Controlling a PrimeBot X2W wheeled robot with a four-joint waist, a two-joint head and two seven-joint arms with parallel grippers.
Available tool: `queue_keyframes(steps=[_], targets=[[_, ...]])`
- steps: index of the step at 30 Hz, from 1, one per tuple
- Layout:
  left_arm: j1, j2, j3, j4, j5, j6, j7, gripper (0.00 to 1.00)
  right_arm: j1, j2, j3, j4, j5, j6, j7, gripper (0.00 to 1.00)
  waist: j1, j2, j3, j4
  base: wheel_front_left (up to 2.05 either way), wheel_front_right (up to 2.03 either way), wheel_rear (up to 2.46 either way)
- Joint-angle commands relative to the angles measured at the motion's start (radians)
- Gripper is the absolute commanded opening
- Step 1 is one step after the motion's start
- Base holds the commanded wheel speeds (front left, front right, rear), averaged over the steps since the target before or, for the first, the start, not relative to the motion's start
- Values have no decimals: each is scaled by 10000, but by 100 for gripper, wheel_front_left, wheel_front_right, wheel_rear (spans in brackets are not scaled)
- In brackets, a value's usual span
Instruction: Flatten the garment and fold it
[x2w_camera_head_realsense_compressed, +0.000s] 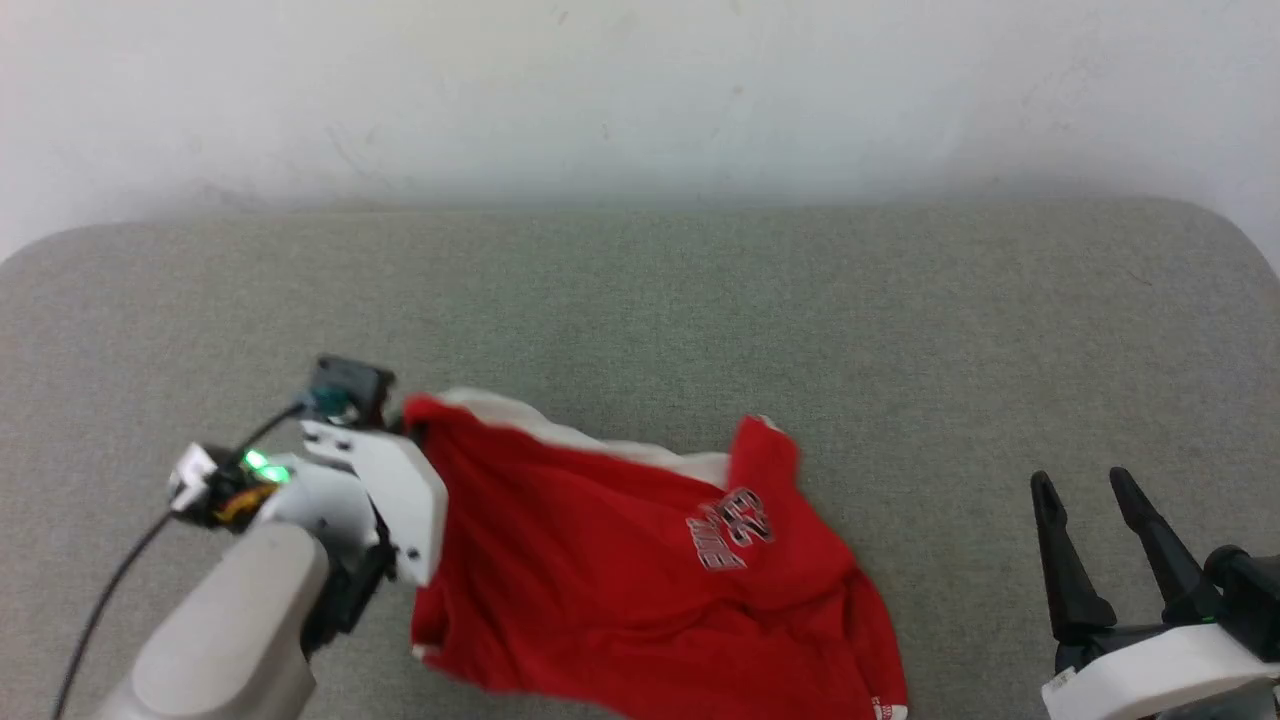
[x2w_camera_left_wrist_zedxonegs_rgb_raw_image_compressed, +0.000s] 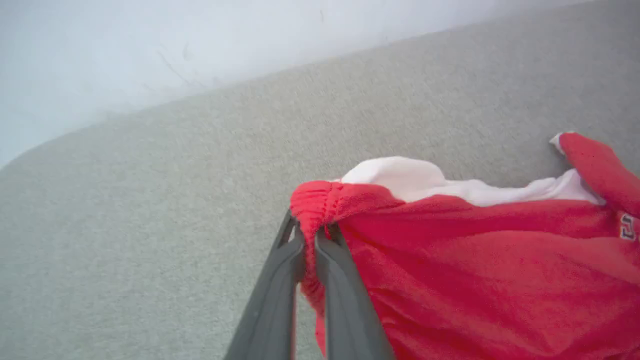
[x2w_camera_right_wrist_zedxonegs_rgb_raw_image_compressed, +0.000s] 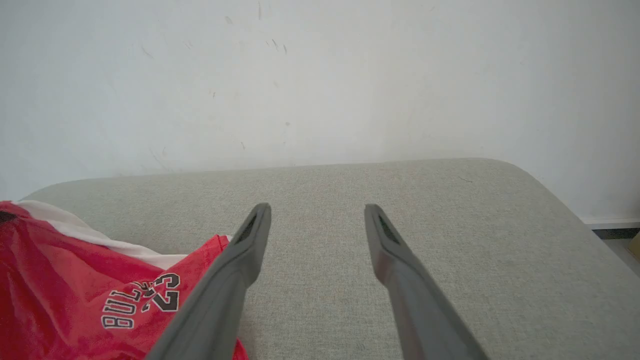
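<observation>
- One small, bright red garment of soft fabric lies crumpled on the near, left-of-middle part of a grey-green woven padded surface.
- Its white trim runs along the far edge, and the black-and-white "BULLS 23" print faces up.
- Its near edge is cut off by the bottom of the head view.
- The left gripper pinches the bunched red far-left corner of the garment, both dark fingers pressed together on the cloth.
- The right gripper stands to the right, apart from the garment, with its fingers spread wide and nothing between them.
- Much bare surface is open behind the garment up to the white wall.
- More bare surface is open on the right, up to the rounded far-right corner.
</observation>
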Motion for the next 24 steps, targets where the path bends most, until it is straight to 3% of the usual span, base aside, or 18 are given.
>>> queue_keyframes(steps=[1, 3, 6, 9, 10, 11, 12, 24], targets=[[-283, 169, 245, -191, 357, 360, -649, 0, -37, 24, 19, -10, 69, -9, -29, 100, -1, 0, -127, 92, 0, 0, 0], [-92, 229, 388, -239, 475, 657, -1081, 0, -18, 24, 46, -9, 79, -9, -24, 100, -1, 0, -186, 94, 0, 0, 0], [763, 4, 650, 201, -203, 817, -1099, 0, 24, 24, 85, -5, 151, -9, -8, 100, -1, 0, -190, 94, 0, 0, 0], [1469, -271, 799, 896, -832, 756, -1072, 0, 24, 24, 114, 54, 183, -9, 4, 100, -1, 0, -154, 87, 0, 0, 0], [1619, -382, 821, 1082, -1023, 687, -1032, 6, 12, 24, 113, 73, 183, -9, 6, 100, -1, 0, -136, 92, 0, 0, 0], [1724, -509, 872, 1215, -1207, 620, -1065, 42, 0, 24, 102, 91, 179, -9, 8, 100, -1, 0, -122, 107, 0, 0, 0], [1781, -579, 901, 1318, -1276, 592, -1167, 100, -14, 24, 98, 119, 161, -9, 24, 100, -1, 0, -111, 119, 0, 0, 0], [2547, -982, 1908, 418, -1143, 966, -4954, 100, -200, 24, 417, 758, 275, -9, 317, 100, -1, 0, -380, 324, 0, 0, 0]])
